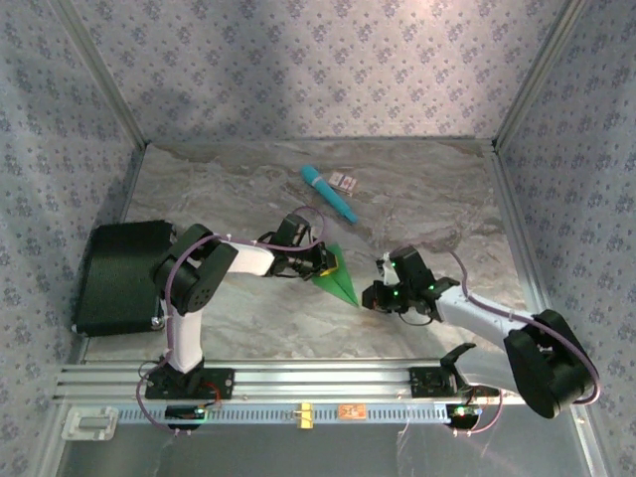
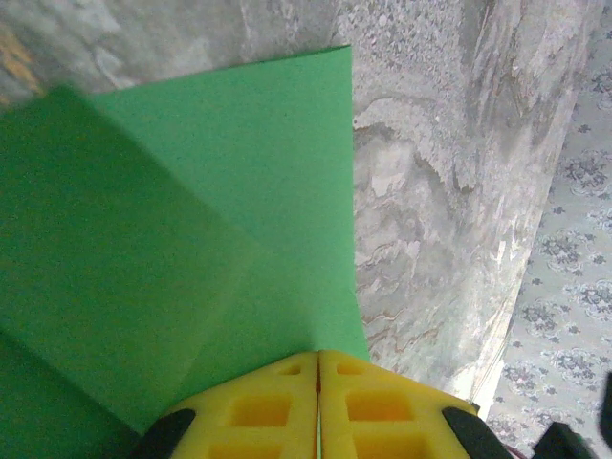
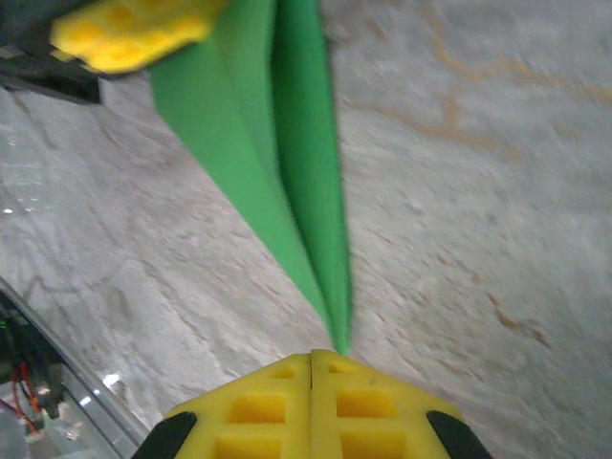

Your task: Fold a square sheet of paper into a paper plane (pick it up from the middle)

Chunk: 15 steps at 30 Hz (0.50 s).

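Right end effector (image 3: 313, 356) is shut, empty, near paper plane (image 3: 287, 172) tip; left end effector (image 2: 318, 352) pinches its rear.

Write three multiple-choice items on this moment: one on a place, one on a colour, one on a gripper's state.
1. Where does the teal stick lie relative to the folded green paper?
A. Between the paper and the arm bases
B. Beyond the paper, toward the back wall
C. On top of the paper

2. What colour are the fingers of the right gripper?
A. Red
B. White
C. Yellow

3. What is the right gripper doing?
A. Shut, empty, near the paper's pointed tip
B. Open above bare table
C. Shut on the teal stick

Answers:
1 B: the top view shows the stick farther back than the paper.
2 C: the right wrist view shows yellow fingers.
3 A: the fingers meet with nothing between them, near the green tip.
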Available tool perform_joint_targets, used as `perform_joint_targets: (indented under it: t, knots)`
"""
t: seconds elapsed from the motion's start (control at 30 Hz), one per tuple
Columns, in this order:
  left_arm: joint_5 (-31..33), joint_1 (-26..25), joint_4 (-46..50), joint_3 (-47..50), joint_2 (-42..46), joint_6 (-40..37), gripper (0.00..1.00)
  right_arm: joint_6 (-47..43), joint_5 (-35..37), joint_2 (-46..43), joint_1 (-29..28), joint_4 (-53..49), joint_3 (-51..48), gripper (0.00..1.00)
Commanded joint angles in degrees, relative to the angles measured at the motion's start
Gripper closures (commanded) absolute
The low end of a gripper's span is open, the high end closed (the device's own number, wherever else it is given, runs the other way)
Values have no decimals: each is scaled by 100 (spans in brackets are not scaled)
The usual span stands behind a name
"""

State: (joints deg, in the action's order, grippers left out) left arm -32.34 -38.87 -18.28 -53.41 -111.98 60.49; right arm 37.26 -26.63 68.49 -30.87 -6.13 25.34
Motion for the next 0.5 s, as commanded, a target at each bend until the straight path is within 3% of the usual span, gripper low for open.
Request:
perform_joint_targets:
  t: [0.0,0.27,0.47]
  knots:
    - [161,61,176,67,-223,-134,91,9,-229,308,8,64,458,98]
    - [161,47,199,68,-210,-144,91,-65,-195,1680,-376,145,1558,98]
    - [141,46,178,67,-210,-134,91,-33,27,2242,-471,231,1790,98]
